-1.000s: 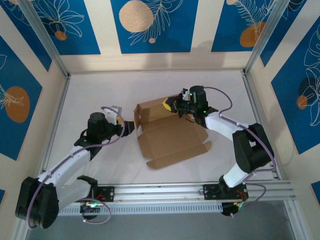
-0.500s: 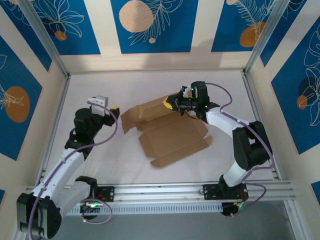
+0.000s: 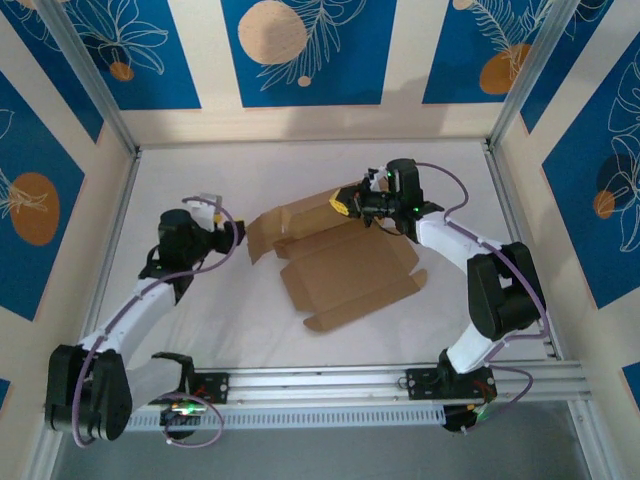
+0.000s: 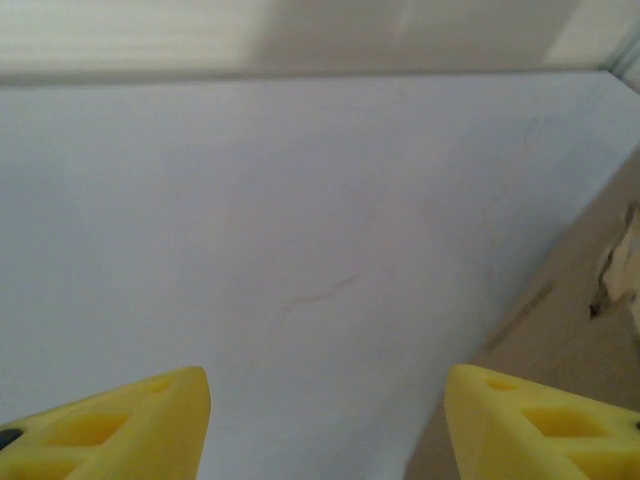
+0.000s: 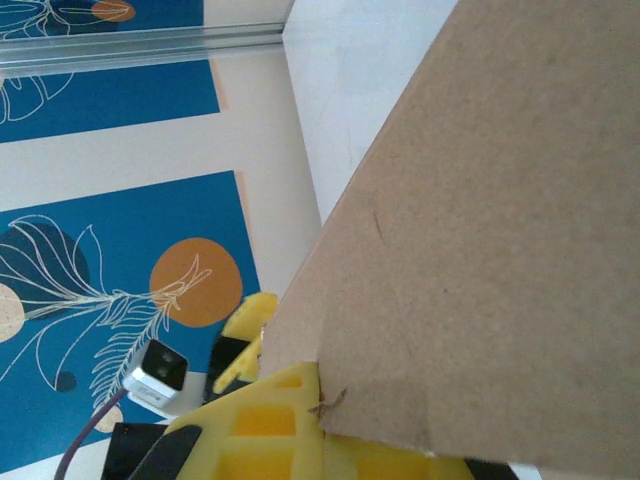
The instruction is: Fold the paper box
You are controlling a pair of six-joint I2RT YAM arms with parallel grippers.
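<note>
Two tools flank the paper box lying mid desk: right tool pinches its far panel, left tool stands wide, empty; seemingly light, stiff cardboard, best gripped at flap edges

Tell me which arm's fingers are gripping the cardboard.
The right arm's fingers, shut on the paper box's far panel; the left arm's fingers stand open.
</note>
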